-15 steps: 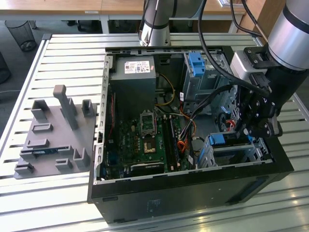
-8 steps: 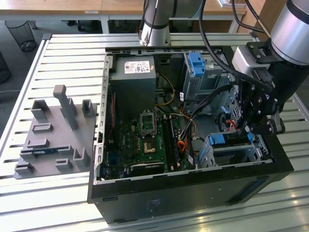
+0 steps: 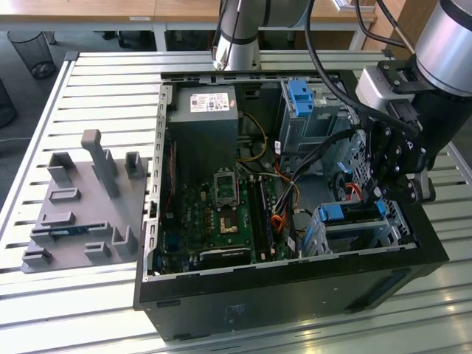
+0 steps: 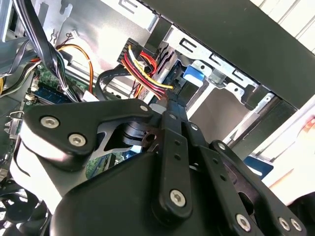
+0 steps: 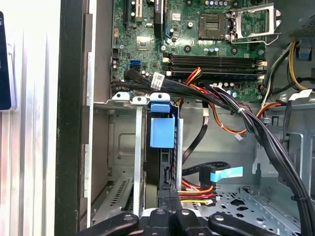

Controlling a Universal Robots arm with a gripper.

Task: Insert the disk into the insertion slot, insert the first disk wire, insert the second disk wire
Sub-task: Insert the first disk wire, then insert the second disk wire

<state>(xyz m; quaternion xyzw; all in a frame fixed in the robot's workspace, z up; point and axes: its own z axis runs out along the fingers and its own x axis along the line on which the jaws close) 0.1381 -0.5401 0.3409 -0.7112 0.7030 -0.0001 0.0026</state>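
The disk (image 5: pixel 161 132) sits in the insertion slot (image 5: pixel 123 162), straight ahead of the fingers (image 4: pixel 173 128), which are shut beside the plug of the red-and-yellow disk wire (image 4: pixel 147 73). Best, I judge, to keep the plug square to the disk's socket and press straight in, no twist.

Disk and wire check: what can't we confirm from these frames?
- Rear sockets of the disk: the hand sits in front of them in both wrist views, so it is unclear whether the red-and-yellow wire bundle is plugged in.
- Label of the disk: hidden in the first wrist view, where it sits edge-on in the insertion slot.
- Exterior view: the hand overlaps the right end of the insertion slot.
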